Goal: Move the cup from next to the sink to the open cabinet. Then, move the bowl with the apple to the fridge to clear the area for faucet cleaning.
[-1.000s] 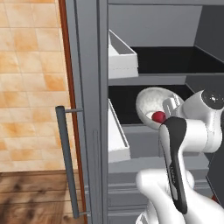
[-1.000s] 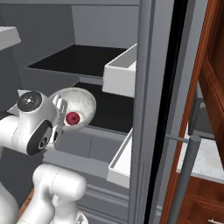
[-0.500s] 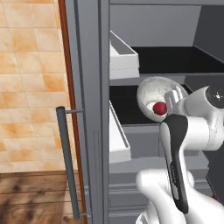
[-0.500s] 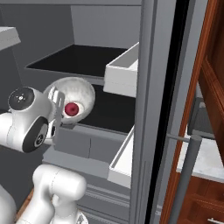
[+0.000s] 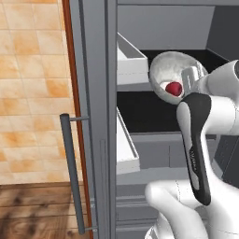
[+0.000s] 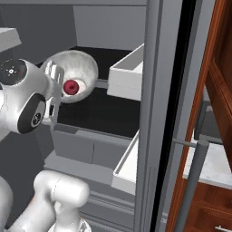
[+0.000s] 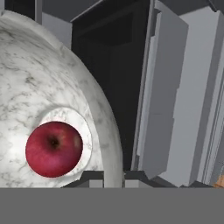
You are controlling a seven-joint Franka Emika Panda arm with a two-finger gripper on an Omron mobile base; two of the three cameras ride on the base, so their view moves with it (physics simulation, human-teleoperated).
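Bowl first: the wide, shallow white-grey marbled bowl (image 5: 173, 71) sits in the upper right of the left base view, tipped so its open side faces the camera, inside the tall dark grey fridge (image 5: 95, 93) and above its dark interior shelf (image 5: 144, 116). A small dark red round apple (image 5: 173, 88) rests in the bowl's lower part. In the right base view the same bowl (image 6: 77, 68) appears in the upper left, with the apple (image 6: 70, 87) just beside the white arm's wrist. The hand view shows the bowl (image 7: 52, 92) filling the left half, with the apple (image 7: 54, 149) against its pale flat bottom at lower left.

The pincer (image 7: 113, 176) is clamped on the bowl's rim (its two dark tips meet the rim edge at the bottom centre of the hand view).

White door shelves (image 5: 130, 63) stand left of the bowl in the left base view. The fridge's long vertical bar handle (image 5: 72, 172) runs down the lower left, in front of an orange tiled wall (image 5: 28, 84).
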